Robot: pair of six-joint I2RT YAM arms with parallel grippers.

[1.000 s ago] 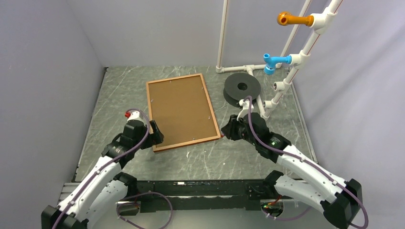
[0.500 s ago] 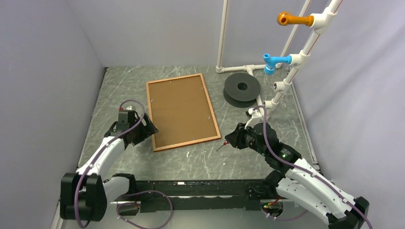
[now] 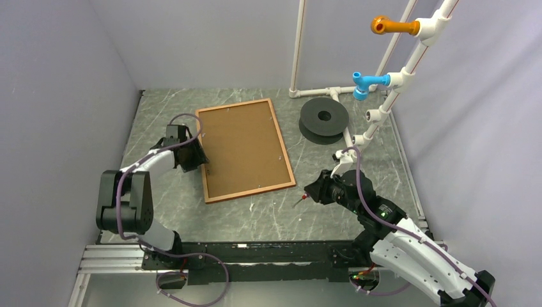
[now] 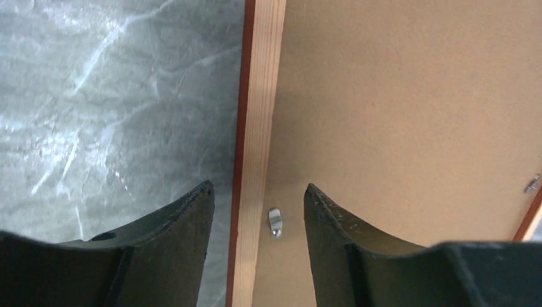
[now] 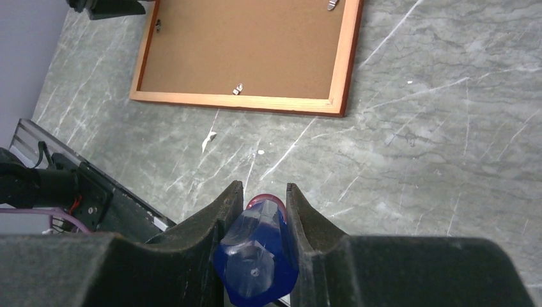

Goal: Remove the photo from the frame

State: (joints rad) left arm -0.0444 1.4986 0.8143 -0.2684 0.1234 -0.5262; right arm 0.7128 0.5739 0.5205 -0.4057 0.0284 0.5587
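The reddish-brown wooden frame (image 3: pixel 250 190) lies face down on the table, with the brown backing panel (image 3: pixel 243 147) up. The photo is hidden under the panel. My left gripper (image 3: pixel 197 155) is open over the frame's left rail. In the left wrist view the gripper (image 4: pixel 259 188) straddles the rail (image 4: pixel 262 96) and a small metal clip (image 4: pixel 274 222) on the panel (image 4: pixel 396 96). My right gripper (image 3: pixel 312 192) is off the frame's near right corner, shut on a blue-handled screwdriver (image 5: pixel 259 256). The frame also shows in the right wrist view (image 5: pixel 243 102).
A black spool (image 3: pixel 324 118) lies at the back right. Behind it stands a white pipe rack with a blue fitting (image 3: pixel 364 83) and an orange fitting (image 3: pixel 390 25). Grey walls close in the left, back and right. A small white scrap (image 5: pixel 208 137) lies near the frame's near rail.
My left gripper moved from the frame's near left corner farther along the left rail. My right gripper drew back from the near right corner toward the table's near edge with the screwdriver.
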